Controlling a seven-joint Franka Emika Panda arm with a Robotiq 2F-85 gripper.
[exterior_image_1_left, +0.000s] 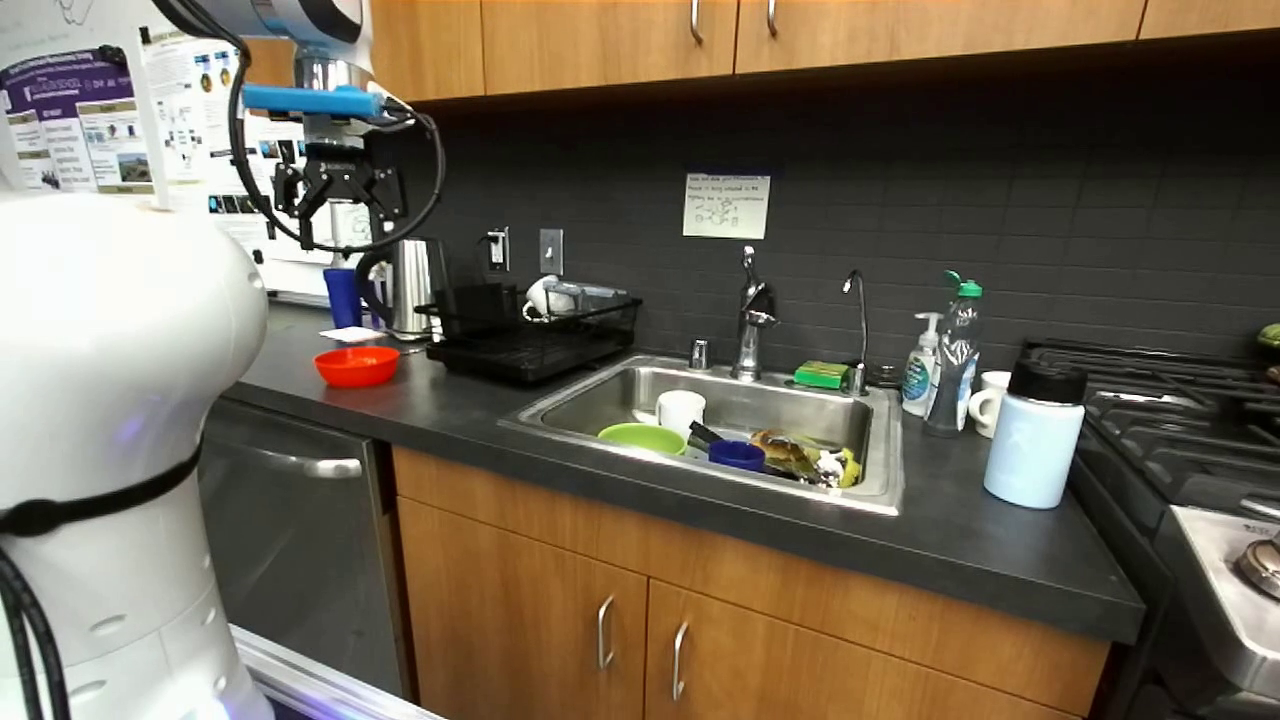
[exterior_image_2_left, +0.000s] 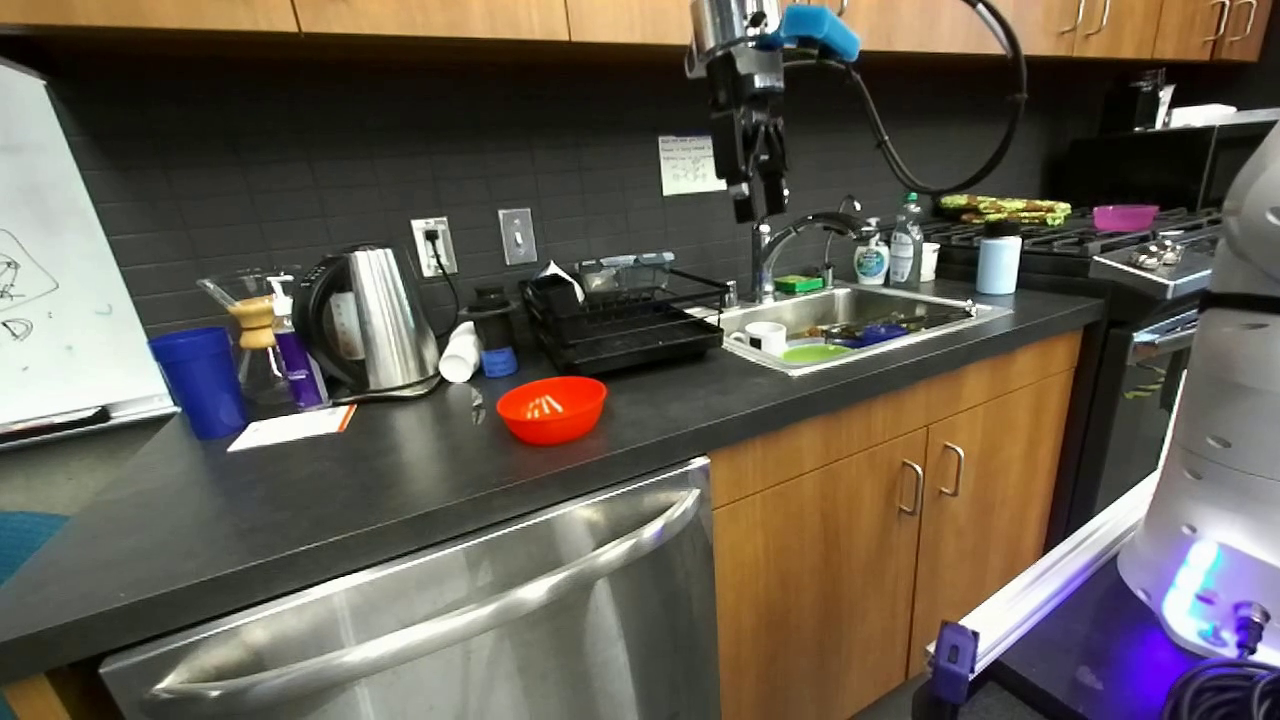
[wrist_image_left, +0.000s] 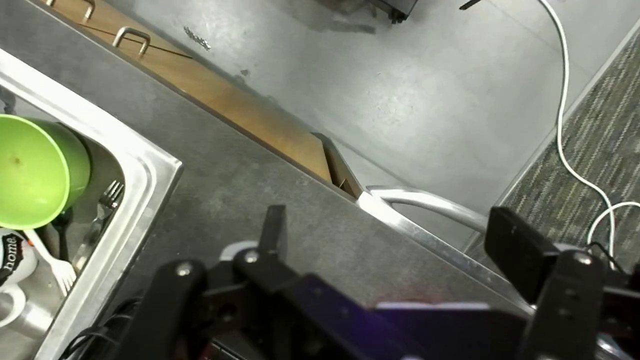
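You have the gripper (wrist_image_left: 395, 240) hanging high above the counter (wrist_image_left: 225, 150), and the wrist view shows its jaws spread wide with nothing pinched between them. I'd judge this as free positioning, no contact made. The nearest loose thing appears to be the red bowl (exterior_image_2_left: 552, 410), resting on the counter between 6 and 8 o'clock from your fingertips in both exterior views. Your own hardware masks much of the lower wrist view; a reddish blur shows there, but I can't tell whether it is that bowl. Coming down from here would call for a slow descent, checked against the exterior views, with the fingers kept apart until they flank something. Mind what stands around you: in an exterior view the dish rack (exterior_image_1_left: 540, 350), with a white mug (exterior_image_1_left: 545, 297) in it, sits at 4 o'clock, the steel kettle (exterior_image_1_left: 412, 285) also toward 4, and the blue cup (exterior_image_1_left: 343, 297) at 6. In the wrist view the sink (wrist_image_left: 160, 165), with a green bowl (wrist_image_left: 30, 170) inside, lies toward 9 o'clock, and the dishwasher handle (wrist_image_left: 430, 200) at 3. The black cable (exterior_image_1_left: 440, 165) loops around your gripper and could snag; the overhead cabinets (exterior_image_1_left: 610, 40) limit you at 2 o'clock.
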